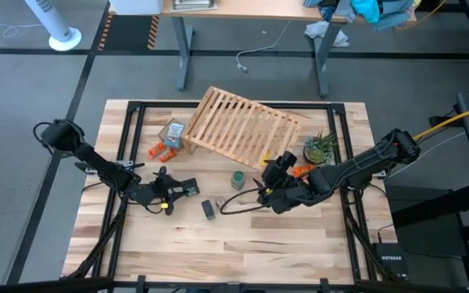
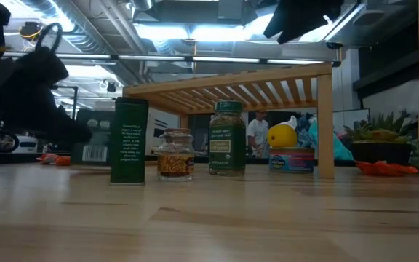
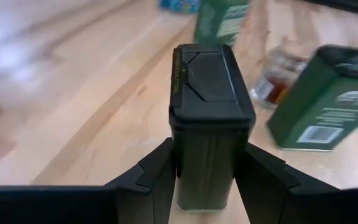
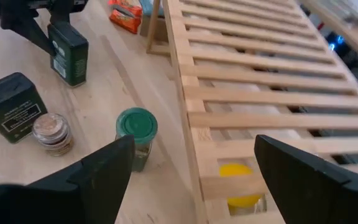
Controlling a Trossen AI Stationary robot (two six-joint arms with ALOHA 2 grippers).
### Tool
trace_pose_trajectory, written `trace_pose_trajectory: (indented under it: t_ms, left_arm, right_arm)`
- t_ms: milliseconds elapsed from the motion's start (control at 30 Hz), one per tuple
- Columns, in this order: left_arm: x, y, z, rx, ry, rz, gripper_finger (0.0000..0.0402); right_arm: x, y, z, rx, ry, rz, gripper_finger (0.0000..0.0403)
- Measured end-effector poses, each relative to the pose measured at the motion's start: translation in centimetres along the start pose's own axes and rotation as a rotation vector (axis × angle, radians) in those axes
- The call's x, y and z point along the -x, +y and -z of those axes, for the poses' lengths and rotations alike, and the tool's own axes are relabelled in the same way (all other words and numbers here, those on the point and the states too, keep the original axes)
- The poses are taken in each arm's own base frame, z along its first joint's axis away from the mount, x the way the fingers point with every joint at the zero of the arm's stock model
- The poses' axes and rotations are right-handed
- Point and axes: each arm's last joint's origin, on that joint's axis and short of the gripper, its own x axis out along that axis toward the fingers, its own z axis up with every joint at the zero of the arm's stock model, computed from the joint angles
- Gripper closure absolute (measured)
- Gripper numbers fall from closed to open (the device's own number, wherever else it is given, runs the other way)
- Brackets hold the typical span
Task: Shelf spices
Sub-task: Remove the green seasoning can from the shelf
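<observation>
Lab workshop: exposed ceiling ducts [image 2: 57, 18], desks [image 1: 251, 10].

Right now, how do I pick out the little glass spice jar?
Find the slatted wooden shelf; on the tabletop in front of it stand a square dark tin and a round green jar. From table level the glass jar stands between them: shortest, clear, reddish-brown spice showing.

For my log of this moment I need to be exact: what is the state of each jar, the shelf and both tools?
first dark tin: upright, lid shut, inside the left tool
second dark tin: upright, free
glass jar: upright, capped
green jar: upright, capped
shelf: standing, slats bare
left tool: around the first dark tin
right tool: open, empty, by the shelf's edge
</observation>
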Motion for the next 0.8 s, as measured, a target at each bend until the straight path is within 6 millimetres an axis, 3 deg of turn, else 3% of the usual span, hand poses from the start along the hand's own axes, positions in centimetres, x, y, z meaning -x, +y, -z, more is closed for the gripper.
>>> trace_pose_trajectory:
  t_ms: [167, 467, 800]
  left_arm:
    - [0.0, -0.4, -0.8, -0.039, -0.064, 0.028, 0.0264]
    - [0.0, -0.3, -0.6, -0.030, -0.056, 0.020, 0.0263]
    - [0.0, -0.1, 0.2, 0.108, 0.059, 0.048, 0.0263]
  right_arm:
    - [1.1, -0.4, -0.5, 0.041, -0.041, -0.014, 0.0066]
    - [5.0, -1.0, -0.7, 0.027, -0.129, -0.087, 0.0066]
    - [6.0, -0.3, -0.2, 0.042, -0.149, -0.113, 0.0066]
